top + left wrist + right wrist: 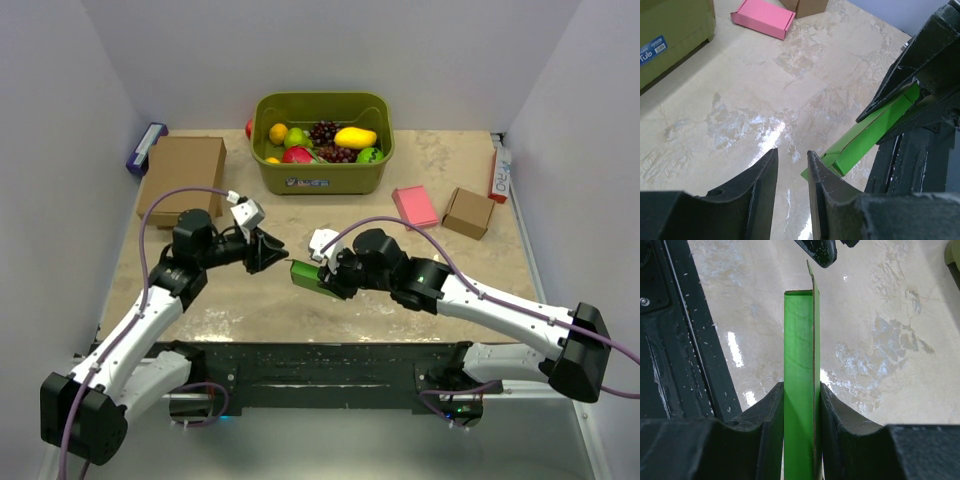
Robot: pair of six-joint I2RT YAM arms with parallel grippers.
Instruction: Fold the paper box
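The paper box (304, 275) is bright green and folded into a thin flat block. My right gripper (326, 281) is shut on it and holds it well above the table near the front middle. In the right wrist view the box (800, 355) stands edge-on between my fingers (771, 412), with a thin flap edge sticking out at its far end. My left gripper (270, 251) is just left of the box, empty, its jaws a narrow gap apart. In the left wrist view the box (867, 137) lies to the right of my fingertips (816, 172), apart from them.
An olive tub (322, 172) of toy fruit stands at the back middle. A pink flat box (414, 206) and a small brown box (468, 212) lie at the right. A large brown box (182, 168) lies at the back left. A black base plate (320, 365) runs along the near edge.
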